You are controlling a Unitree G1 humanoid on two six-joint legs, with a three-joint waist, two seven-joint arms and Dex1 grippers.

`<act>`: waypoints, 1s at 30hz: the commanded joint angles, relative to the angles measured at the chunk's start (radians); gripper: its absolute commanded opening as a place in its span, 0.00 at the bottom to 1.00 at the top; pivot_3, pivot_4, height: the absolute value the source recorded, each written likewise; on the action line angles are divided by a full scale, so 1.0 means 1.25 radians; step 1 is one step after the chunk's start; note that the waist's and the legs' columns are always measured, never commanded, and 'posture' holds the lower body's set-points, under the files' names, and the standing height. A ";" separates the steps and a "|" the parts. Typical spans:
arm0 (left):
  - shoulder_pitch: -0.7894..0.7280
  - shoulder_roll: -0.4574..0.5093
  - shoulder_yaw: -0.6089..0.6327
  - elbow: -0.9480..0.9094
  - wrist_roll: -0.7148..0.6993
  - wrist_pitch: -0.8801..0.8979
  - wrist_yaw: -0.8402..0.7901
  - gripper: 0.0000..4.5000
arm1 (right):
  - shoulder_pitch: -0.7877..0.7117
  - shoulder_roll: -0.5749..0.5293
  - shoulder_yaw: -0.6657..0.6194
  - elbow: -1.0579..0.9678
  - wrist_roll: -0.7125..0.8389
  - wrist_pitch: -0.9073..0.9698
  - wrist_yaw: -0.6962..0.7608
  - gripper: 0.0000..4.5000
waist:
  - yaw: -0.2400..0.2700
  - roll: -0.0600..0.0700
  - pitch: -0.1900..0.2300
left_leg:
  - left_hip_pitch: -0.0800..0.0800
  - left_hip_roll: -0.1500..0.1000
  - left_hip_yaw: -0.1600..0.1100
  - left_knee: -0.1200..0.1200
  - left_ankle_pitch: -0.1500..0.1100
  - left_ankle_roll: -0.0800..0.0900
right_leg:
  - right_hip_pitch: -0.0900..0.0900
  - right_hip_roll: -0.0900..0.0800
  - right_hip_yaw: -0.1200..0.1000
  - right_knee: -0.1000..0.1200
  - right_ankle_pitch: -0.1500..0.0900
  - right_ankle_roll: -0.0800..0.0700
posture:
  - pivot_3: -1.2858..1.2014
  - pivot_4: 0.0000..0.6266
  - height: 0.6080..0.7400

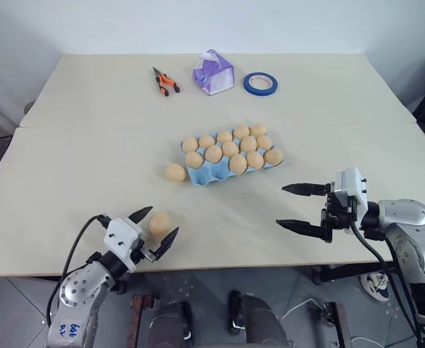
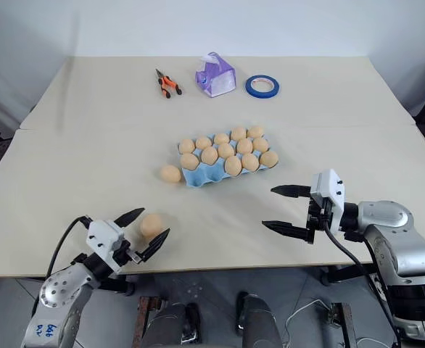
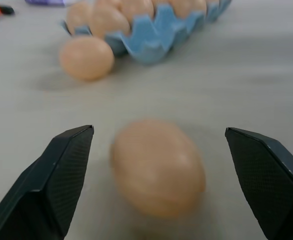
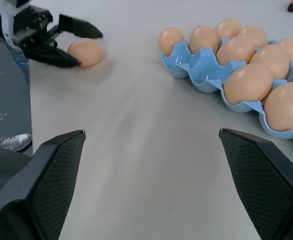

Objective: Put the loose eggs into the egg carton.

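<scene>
Beige table (image 1: 67, 159) is carrying the egg carton (image 1: 198, 176), eggs filling and hiding most cups; one loose egg (image 1: 175, 172) is lying beside it, another (image 1: 159, 222) between the released left tool (image 1: 158, 227); right tool (image 1: 291, 206) also released.

We see left gripper (image 1: 159, 226) spread wide around one loose egg (image 1: 159, 222); another egg (image 1: 175, 172) lies beside the egg carton (image 1: 198, 176).

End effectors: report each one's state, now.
Left end effector: open, straddling a loose egg, not gripping it.
Right end effector: open, empty.
</scene>
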 commanded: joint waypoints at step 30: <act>-0.575 -0.209 -0.140 0.322 0.101 0.018 0.171 0.39 | 0.055 0.018 -0.051 -0.081 0.030 -0.029 -0.078 1.00 | 0.038 0.000 0.000 | -0.001 0.000 0.000 0.009 0.002 0.006 | 0.001 0.000 -0.002 0.007 0.001 0.001 | 0.52 0.24 1.00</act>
